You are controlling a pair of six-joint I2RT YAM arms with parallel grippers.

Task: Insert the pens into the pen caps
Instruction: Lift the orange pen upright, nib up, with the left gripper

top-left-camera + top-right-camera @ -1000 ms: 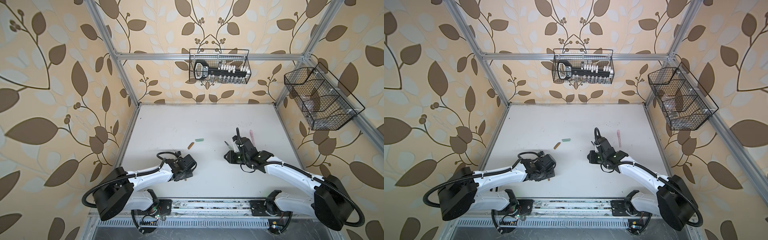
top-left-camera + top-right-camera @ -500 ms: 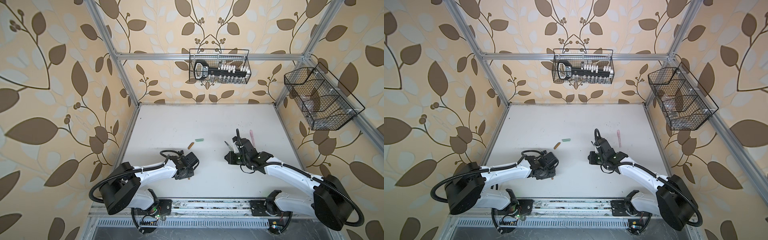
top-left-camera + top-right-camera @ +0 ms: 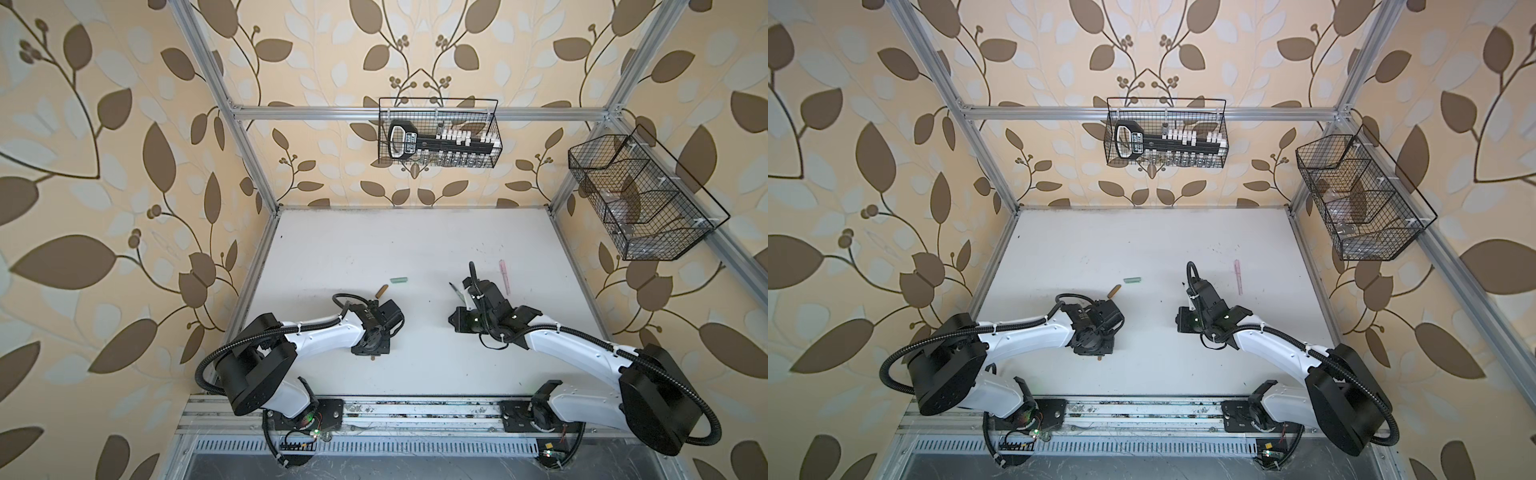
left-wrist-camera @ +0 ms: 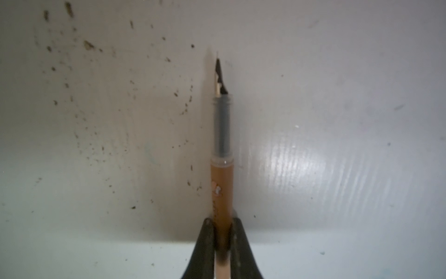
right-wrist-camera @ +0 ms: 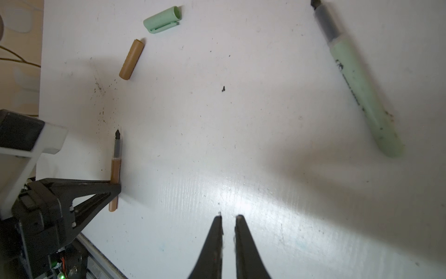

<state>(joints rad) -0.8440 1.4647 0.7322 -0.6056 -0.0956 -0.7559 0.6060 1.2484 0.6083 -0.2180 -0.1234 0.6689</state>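
Left pincer: the black left gripper (image 4: 223,223) is clamped on the slim, smooth plastic tan-brown pen (image 4: 222,188), one tapered finger on each side of the barrel towards its rear end.
Held pen, position: it points straight out ahead of the fingers, low over the white table (image 5: 241,145). Whether it touches the surface cannot be told. A short length of barrel sticks out behind the grip.
Held pen, build: a tan barrel with a small printed mark, then a translucent grey grip section, then a dark pointed nib.
Right pincer: the black right gripper (image 5: 228,217) has its two tapered fingers nearly together with only a thin slit between them and nothing in it, just above bare table.
Green pen: the matte, round-ended pale green pen (image 5: 362,91) lies flat, well apart from the right gripper, with its dark tip at the far end.
Caps: the short cylindrical tan-brown cap (image 5: 131,59) lies beyond the held pen's nib. The pale green cap (image 5: 162,19), with a clip ridge along its side, lies near it but apart.
Pink pen: in a top view the pale pink pen (image 3: 504,276) lies beyond the right arm. It is too small to tell whether it is capped.
Table surface: glossy, faintly ribbed, speckled with dark flecks.
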